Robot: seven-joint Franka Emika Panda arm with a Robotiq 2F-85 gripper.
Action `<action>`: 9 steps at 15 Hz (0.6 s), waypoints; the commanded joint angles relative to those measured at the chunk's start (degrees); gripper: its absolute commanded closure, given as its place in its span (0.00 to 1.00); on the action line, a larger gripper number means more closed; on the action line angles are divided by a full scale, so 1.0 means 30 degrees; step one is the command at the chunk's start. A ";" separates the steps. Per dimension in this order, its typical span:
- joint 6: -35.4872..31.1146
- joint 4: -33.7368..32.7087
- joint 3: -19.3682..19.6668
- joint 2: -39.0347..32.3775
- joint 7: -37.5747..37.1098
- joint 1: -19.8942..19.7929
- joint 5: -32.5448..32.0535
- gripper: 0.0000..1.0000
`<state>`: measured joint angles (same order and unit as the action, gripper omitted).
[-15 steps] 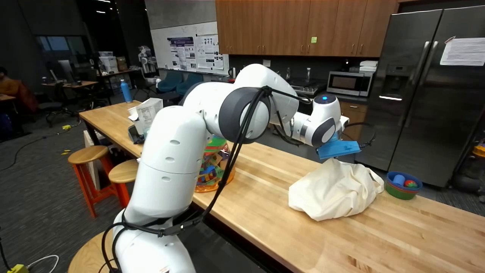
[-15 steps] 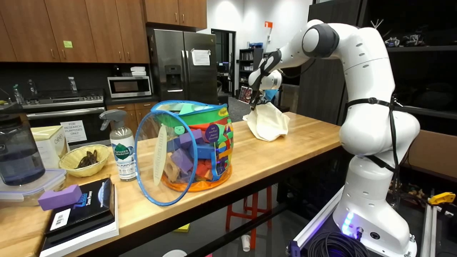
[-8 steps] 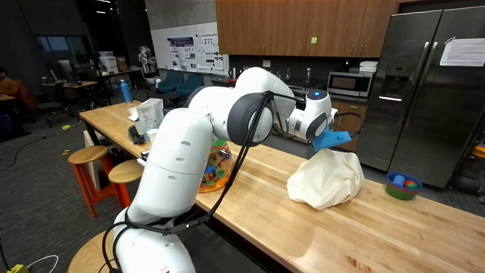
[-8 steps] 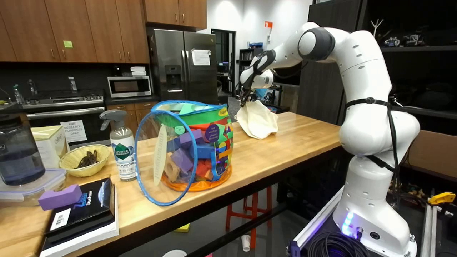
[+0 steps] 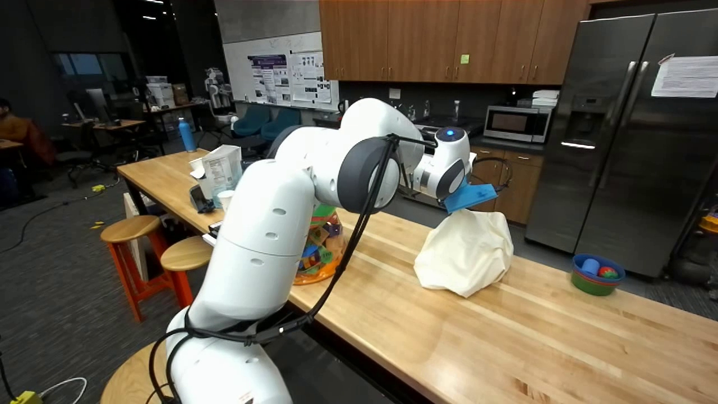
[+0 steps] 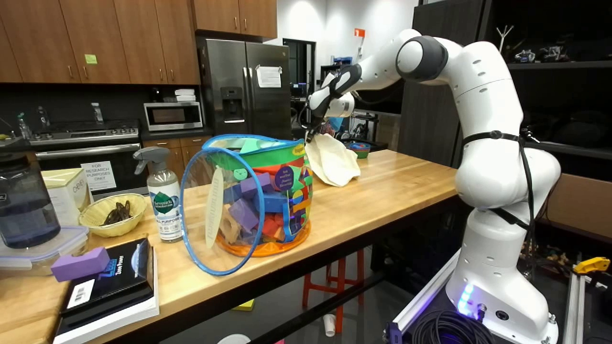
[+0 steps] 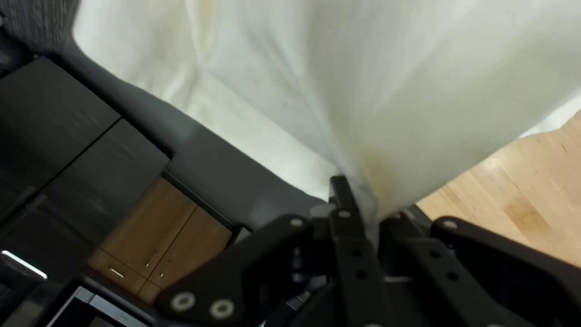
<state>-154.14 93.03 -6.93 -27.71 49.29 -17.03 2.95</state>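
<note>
The claw (image 7: 368, 206), at the lower centre of the wrist view, is clenched on a gathered fold of the cream cloth (image 5: 465, 255), right of centre in an exterior view. The grasp looks done and the top is raised; the lower part seems to rest on the table (image 5: 561, 342), so the cloth is neither wholly lifted nor let go.

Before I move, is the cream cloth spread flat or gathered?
Gathered: in the wrist view, folds of the cream cloth converge at the shut black gripper.
</note>
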 commanded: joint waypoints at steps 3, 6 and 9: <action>-0.0314 0.0048 -0.0492 0.0285 0.0087 0.1019 0.0211 0.99; -0.0455 0.0213 -0.0733 0.0406 -0.0058 0.1631 0.0167 0.99; -0.0525 0.0319 -0.0971 0.0529 -0.0237 0.2153 0.0189 0.99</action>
<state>-155.20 92.94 -9.24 -27.64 48.96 -11.43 2.95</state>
